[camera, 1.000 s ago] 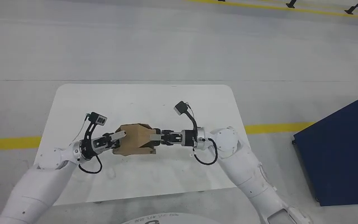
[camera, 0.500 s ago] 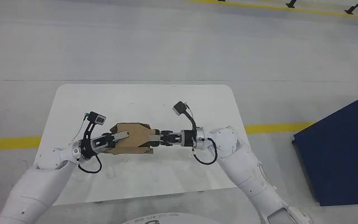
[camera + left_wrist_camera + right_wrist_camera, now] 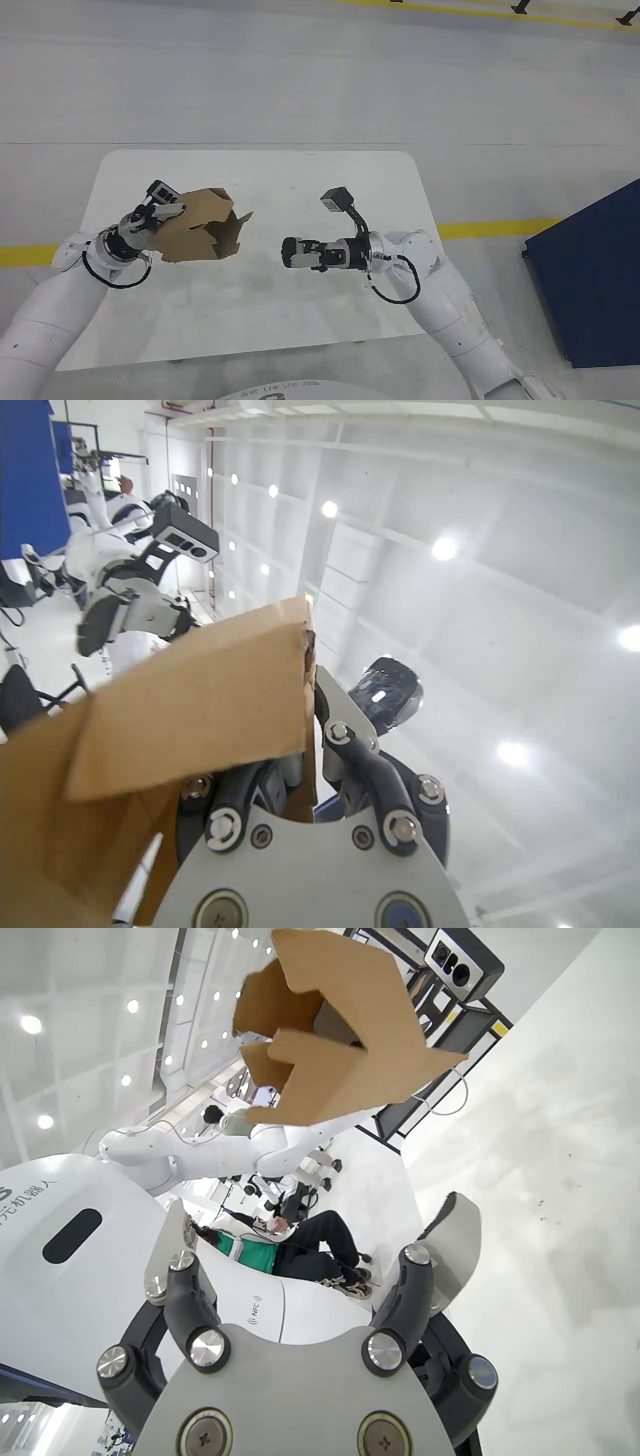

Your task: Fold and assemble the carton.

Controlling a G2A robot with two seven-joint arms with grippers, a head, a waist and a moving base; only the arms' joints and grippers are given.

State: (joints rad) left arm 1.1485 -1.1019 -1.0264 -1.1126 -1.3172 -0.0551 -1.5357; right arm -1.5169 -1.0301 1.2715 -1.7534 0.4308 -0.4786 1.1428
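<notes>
Left jaws clenched on one wall of the brown cardboard carton (image 3: 200, 226), holding it tilted just above the white bench (image 3: 300, 180) at its left side. Open end w/ loose flaps faces the right jaws, prob. so flaps can be folded in. Right jaws released, empty, well apart near bench centre. Count: 1 carton, 2 arms.

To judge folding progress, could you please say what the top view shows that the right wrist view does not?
Top view adds the table's outline and the left gripper clamped on the carton. Right wrist view adds the carton's open end with unfolded flaps, beyond the right gripper's spread fingers. Both show the carton apart from the right gripper.
</notes>
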